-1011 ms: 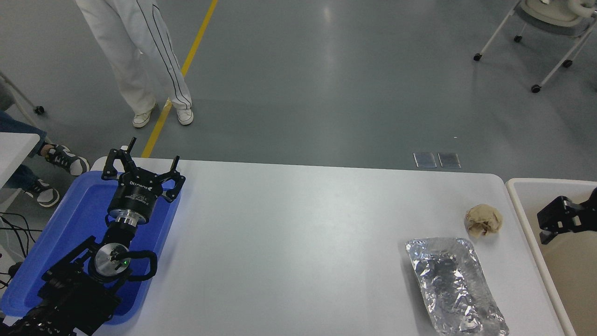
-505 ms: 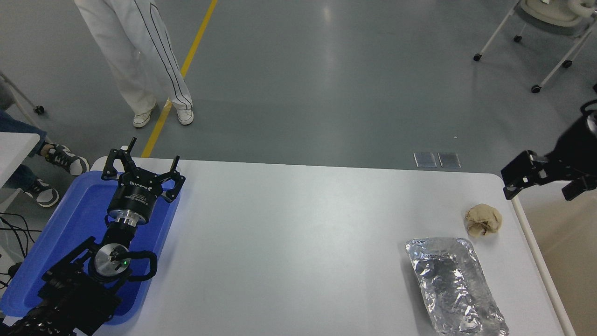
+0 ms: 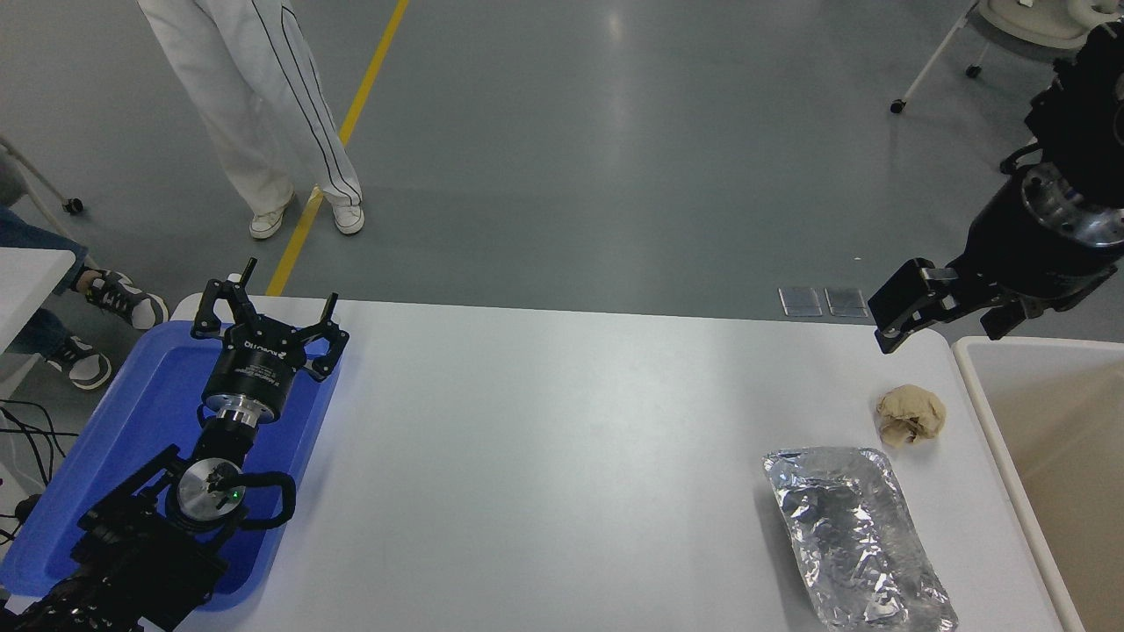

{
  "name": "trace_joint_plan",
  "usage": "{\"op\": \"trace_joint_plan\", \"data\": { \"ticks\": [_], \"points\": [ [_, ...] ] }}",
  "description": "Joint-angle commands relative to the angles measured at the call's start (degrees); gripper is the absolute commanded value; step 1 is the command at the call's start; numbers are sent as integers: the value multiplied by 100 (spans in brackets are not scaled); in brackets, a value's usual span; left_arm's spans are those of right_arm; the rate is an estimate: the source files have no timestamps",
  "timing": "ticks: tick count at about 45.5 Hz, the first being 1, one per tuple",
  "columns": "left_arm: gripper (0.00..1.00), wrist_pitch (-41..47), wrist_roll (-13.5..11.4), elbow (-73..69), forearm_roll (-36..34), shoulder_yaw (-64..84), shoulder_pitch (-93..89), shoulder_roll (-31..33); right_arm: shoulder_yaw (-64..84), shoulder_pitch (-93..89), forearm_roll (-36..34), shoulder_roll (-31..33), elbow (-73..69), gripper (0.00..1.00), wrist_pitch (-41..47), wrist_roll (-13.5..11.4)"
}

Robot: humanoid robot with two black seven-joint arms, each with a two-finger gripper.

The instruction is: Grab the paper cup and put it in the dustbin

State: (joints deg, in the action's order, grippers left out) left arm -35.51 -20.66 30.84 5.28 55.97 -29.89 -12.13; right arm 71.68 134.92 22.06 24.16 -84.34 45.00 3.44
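The paper cup does not show anywhere in the head view. The dustbin [image 3: 969, 369] stands at the table's right edge, with a thick white rim and beige inner walls; only part of its inside shows. My right gripper [image 3: 940, 332] hangs open and empty above the table's far right corner, just left of the dustbin's far corner. My left gripper [image 3: 290, 285] is parked open over the blue tray at the lower left.
A crumpled tan paper ball [image 3: 911, 414] and a crinkled silver foil tray [image 3: 856, 535] lie on the white table [image 3: 562, 456] near its right side. A shallow blue tray [image 3: 132, 439] sits at the left. A person's legs [image 3: 263, 105] stand beyond the far edge.
My right gripper has risen out of the dustbin and moved up and to the left, to above the table's far right corner. The left arm has not moved.
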Motion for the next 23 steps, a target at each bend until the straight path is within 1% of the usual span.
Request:
{"op": "trace_joint_plan", "data": {
  "ticks": [1,6,14,23],
  "points": [
    [100,0,0,1,0,2,0,0,30,-10,-123,-52,-12,100,0,-1],
    [100,0,0,1,0,2,0,0,188,-1,-149,-34,-12,100,0,-1],
    [100,0,0,1,0,2,0,0,725,25,-492,-25,14,100,0,-1],
    [100,0,0,1,0,2,0,0,742,34,-501,-25,14,100,0,-10]
  ]
}}
